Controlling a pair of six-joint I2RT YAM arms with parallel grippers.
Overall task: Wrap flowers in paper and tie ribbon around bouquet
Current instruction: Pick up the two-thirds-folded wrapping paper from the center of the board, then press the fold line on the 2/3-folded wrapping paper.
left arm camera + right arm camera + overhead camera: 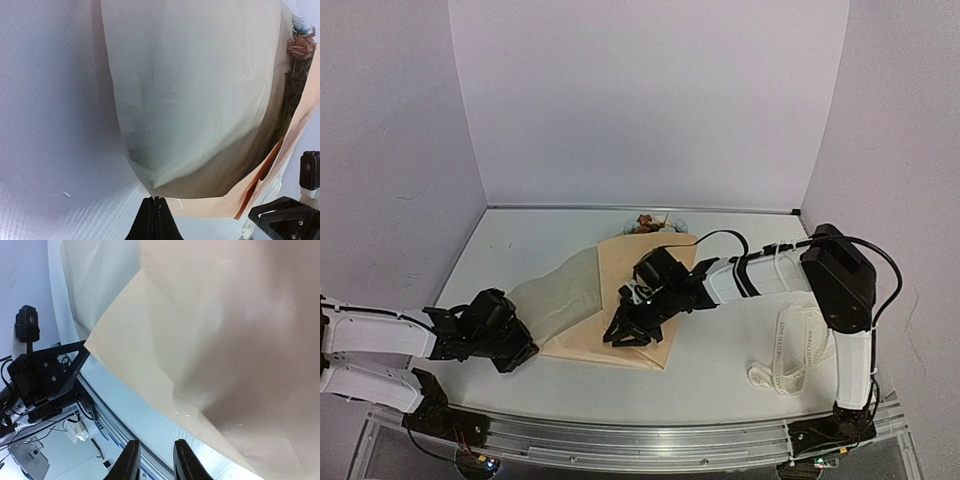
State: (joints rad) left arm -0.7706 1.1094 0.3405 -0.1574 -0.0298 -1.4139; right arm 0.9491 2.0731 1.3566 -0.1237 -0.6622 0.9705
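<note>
The peach-tan paper [620, 268] lies in the middle of the table, its pale left flap [560, 290] raised toward my left gripper [512, 345]. In the left wrist view that gripper [156, 201] is shut on the flap's lowest corner, and the paper [200, 90] billows above it. The flowers [650, 222] poke out at the paper's far end; blue and rusty blooms [301, 42] show under the flap. My right gripper [622, 333] hovers over the paper's near edge, slightly open [156, 451] with nothing between its fingers. The cream ribbon [790, 350] lies loose at the right.
The white table [520, 250] is walled on three sides. A metal rail [640, 437] runs along its near edge. The right arm's cable loops above the paper.
</note>
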